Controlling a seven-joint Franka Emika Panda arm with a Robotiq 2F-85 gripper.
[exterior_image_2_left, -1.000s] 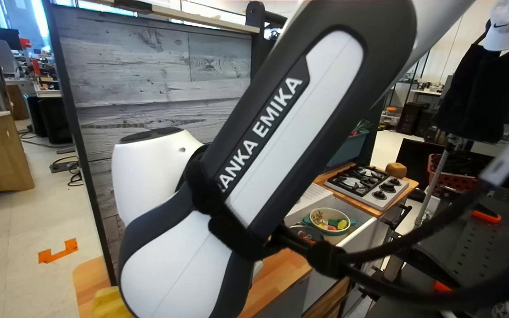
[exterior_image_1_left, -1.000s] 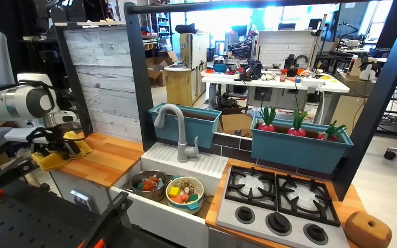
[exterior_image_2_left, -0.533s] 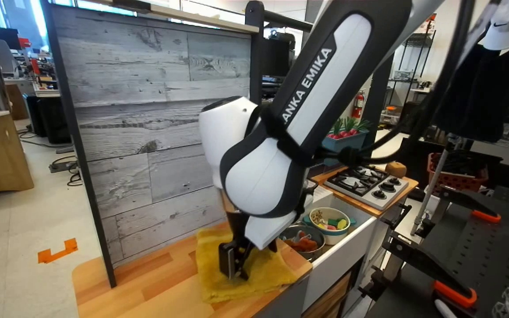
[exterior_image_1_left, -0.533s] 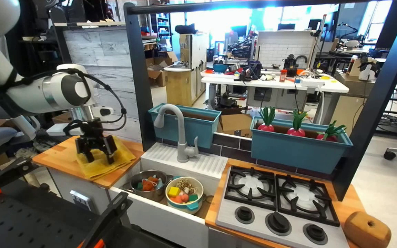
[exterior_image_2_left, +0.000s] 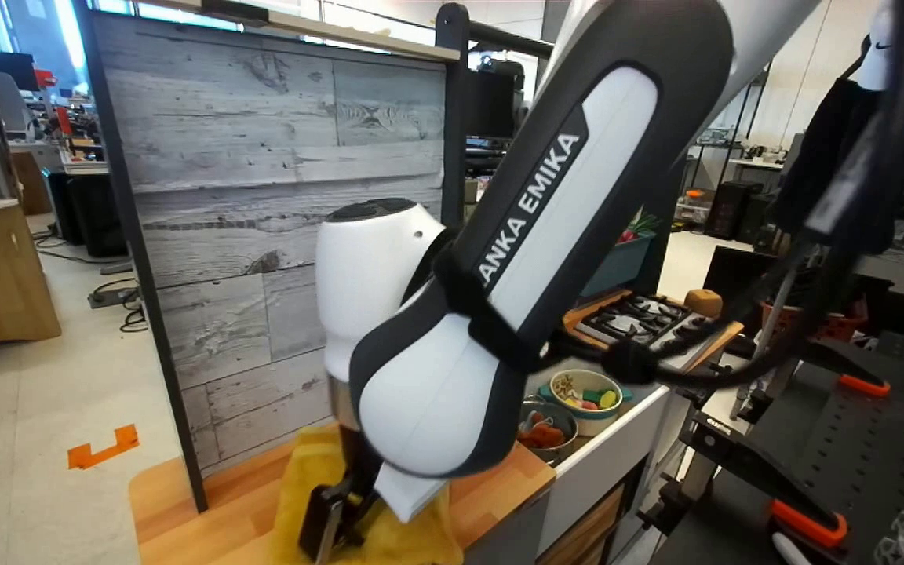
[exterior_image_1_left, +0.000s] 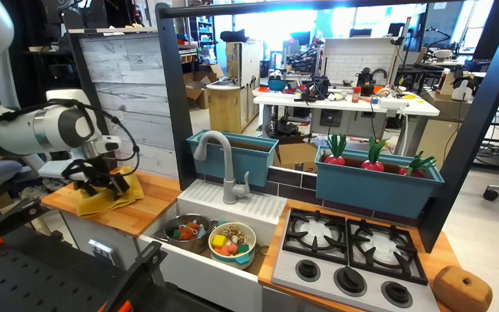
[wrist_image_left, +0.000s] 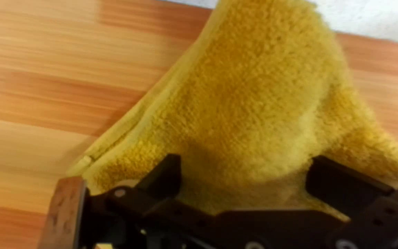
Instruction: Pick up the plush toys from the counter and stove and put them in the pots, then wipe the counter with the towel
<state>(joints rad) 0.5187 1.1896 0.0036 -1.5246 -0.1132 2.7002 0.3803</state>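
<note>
In my wrist view the gripper (wrist_image_left: 244, 169) stands right down at the towel (wrist_image_left: 254, 90), its fingers (wrist_image_left: 346, 186) spread wide, one on either side of a puffed-up fold. Whether the tips press into it I cannot tell. The towel lies rumpled on the counter (wrist_image_left: 47, 65), bare wood showing on both sides, and in that view its far end overlaps the grey panel (wrist_image_left: 375, 17). Further along from my arm (exterior_image_1_left: 13, 136) I see the sink (exterior_image_1_left: 204, 277), with the steel pot (exterior_image_1_left: 192, 245) and the cream pot (exterior_image_1_left: 225, 262) upright in it, just beside each other. The steel pot holds an orange toy (exterior_image_1_left: 186, 233) and other pieces (exterior_image_1_left: 199, 229) I cannot sort out. In the cream pot I make out a yellow cube (exterior_image_1_left: 219, 241), a green cube (exterior_image_1_left: 243, 248), coral toys (exterior_image_1_left: 231, 248) and a spotted toy (exterior_image_1_left: 234, 234). The faucet (exterior_image_1_left: 228, 169) rises behind them. Past the sink sits the stove (exterior_image_1_left: 325, 277), and a brown block (exterior_image_1_left: 463, 290) rests beside it at the counter's far end. Behind the stove a teal planter (exterior_image_1_left: 375, 195) holds three radishes (exterior_image_1_left: 372, 166). Furthest back I see a cluttered white bench (exterior_image_1_left: 340, 106).
</note>
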